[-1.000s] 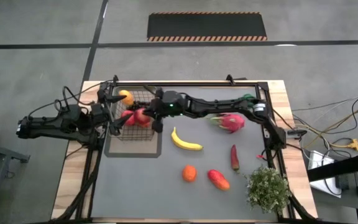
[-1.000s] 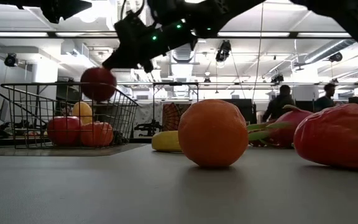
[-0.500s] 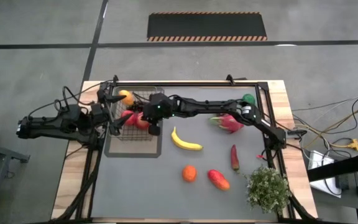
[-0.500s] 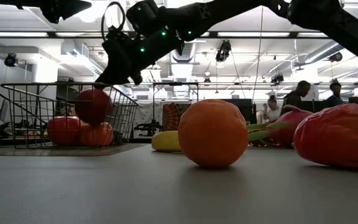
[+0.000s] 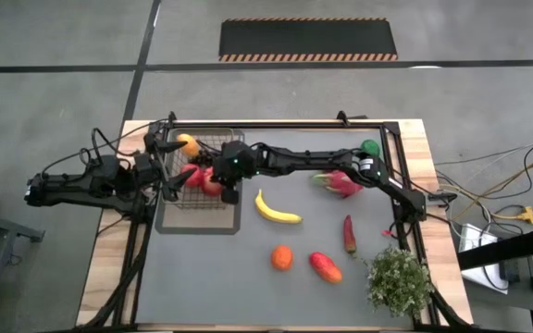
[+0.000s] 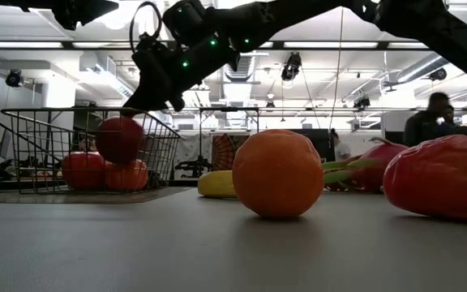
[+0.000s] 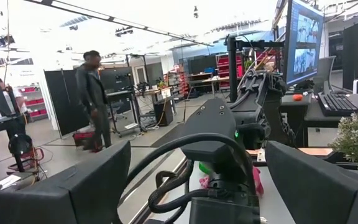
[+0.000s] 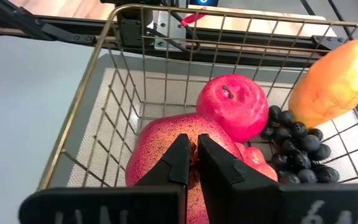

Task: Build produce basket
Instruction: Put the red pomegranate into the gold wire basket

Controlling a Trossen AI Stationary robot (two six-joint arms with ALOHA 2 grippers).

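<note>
While gripped, apple [image 8: 166, 162] in basket [image 8: 98, 87]

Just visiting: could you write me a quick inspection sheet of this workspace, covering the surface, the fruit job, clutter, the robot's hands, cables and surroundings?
Surface: grey mat on a wooden table.
Job's things: wire basket holds an apple, grapes, a mango and more red fruit. On the mat outside it: banana, orange, red mango, chilli, dragon fruit, lime.
Clutter: potted plant at the table's corner.
Hands: right hand is shut on a red fruit inside the basket; left hand is open beside the basket.
Cables: loose wires beside the table.
Surroundings: open workshop; a person stands in the background.
</note>
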